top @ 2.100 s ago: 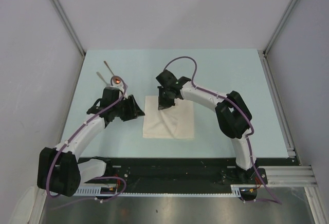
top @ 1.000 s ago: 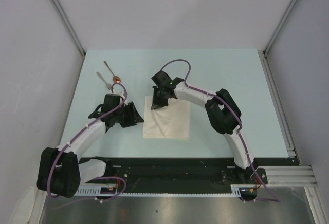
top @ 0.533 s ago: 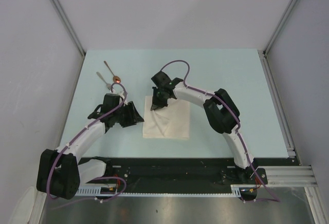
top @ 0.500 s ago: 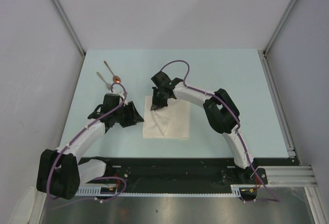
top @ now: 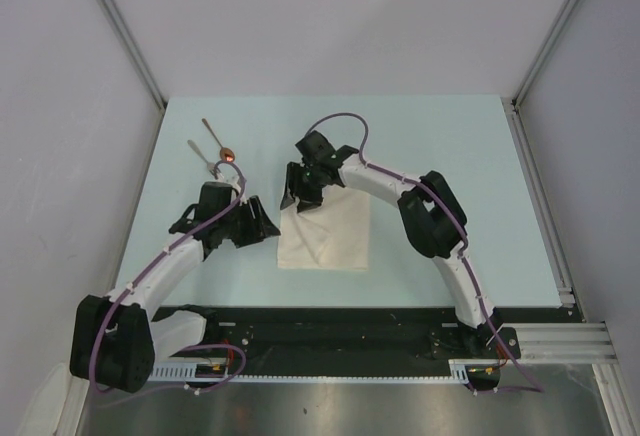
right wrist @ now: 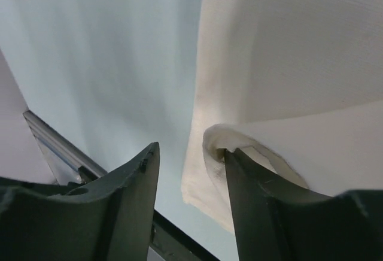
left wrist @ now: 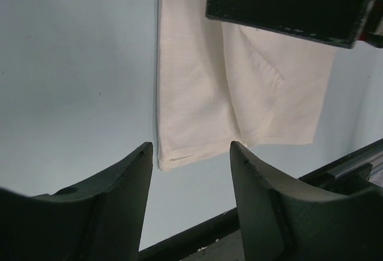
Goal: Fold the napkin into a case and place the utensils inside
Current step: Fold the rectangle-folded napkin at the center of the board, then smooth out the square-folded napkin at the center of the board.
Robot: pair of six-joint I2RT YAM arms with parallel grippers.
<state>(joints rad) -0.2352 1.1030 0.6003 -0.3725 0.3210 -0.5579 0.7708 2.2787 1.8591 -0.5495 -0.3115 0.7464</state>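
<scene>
The cream-white napkin [top: 325,231] lies folded on the table, narrower than it is long. My right gripper [top: 298,199] hovers open over its far left corner. In the right wrist view a curled fold of the napkin [right wrist: 287,63] rests against the right fingertip [right wrist: 233,159], and nothing is pinched between the jaws of the right gripper [right wrist: 188,150]. My left gripper [top: 270,218] is open just left of the cloth. In its wrist view the left gripper [left wrist: 190,147] frames the napkin's [left wrist: 197,93] near left corner. The copper-bowled spoon [top: 222,144] and the silver fork [top: 200,156] lie at the far left.
The pale blue table [top: 450,156] is bounded by a black strip [top: 350,321] along its near edge and metal rails [top: 535,186] at the sides. My right gripper's finger [left wrist: 293,3] shows at the top of the left wrist view.
My right gripper carried the napkin's edge leftward over the cloth, then opened and let it go. The left jaws widened slightly; the left arm barely moved.
</scene>
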